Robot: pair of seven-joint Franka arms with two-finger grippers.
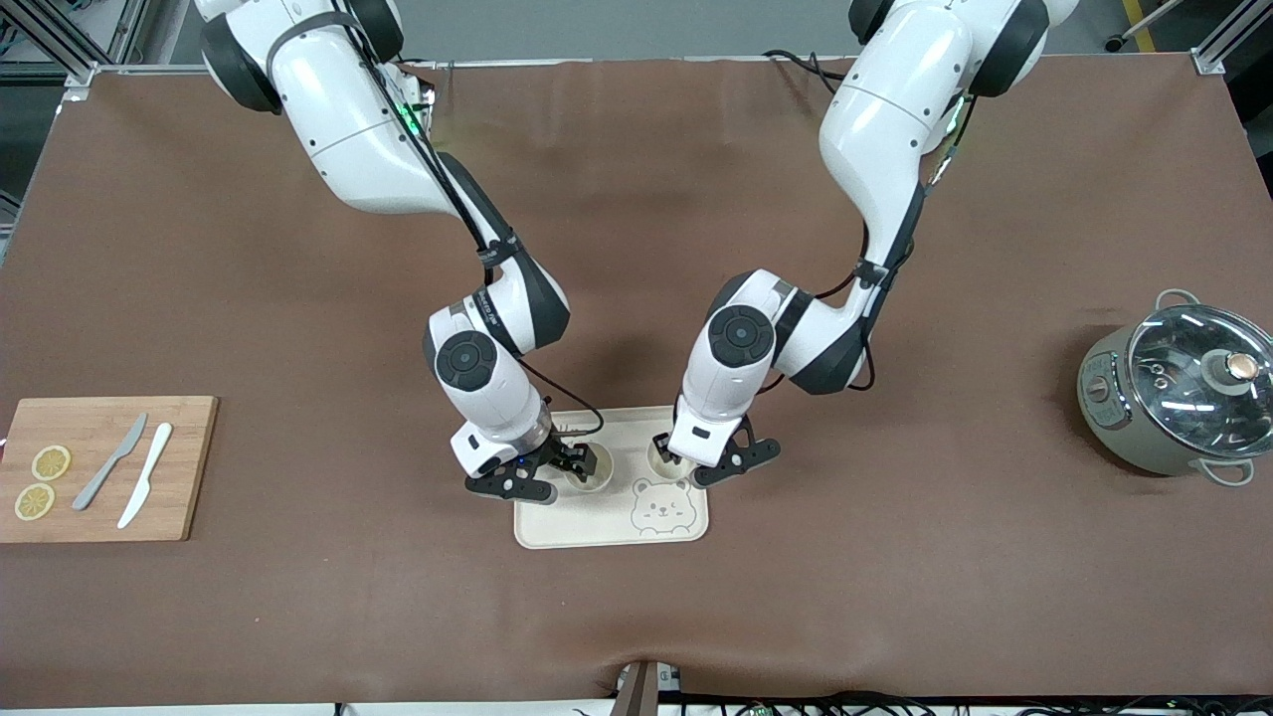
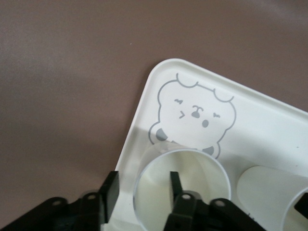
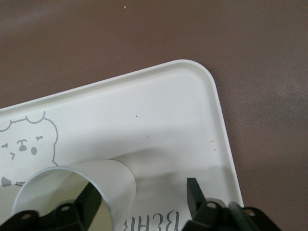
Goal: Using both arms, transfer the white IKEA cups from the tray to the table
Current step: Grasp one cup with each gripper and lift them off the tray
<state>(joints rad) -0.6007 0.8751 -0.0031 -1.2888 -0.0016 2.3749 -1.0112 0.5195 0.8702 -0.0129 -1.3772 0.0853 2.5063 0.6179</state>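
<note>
Two white cups stand upright on the cream bear tray [image 1: 577,522] in the middle of the table. One cup [image 1: 589,469] is toward the right arm's end, the other cup [image 1: 660,454] toward the left arm's end. My right gripper [image 1: 575,465] is open astride its cup's wall [image 3: 103,180], one finger inside, one outside [image 3: 193,195]. My left gripper [image 1: 686,460] is open astride its cup's wall [image 2: 144,168], one finger [image 2: 175,185] inside, one outside. Neither pair of fingers presses the wall. The left wrist view also shows the second cup [image 2: 274,192].
A wooden cutting board [image 1: 99,423] with two lemon slices [image 1: 42,482], a grey knife [image 1: 109,462] and a white knife [image 1: 145,475] lies at the right arm's end. A grey-green pot with a glass lid [image 1: 1179,393] stands at the left arm's end.
</note>
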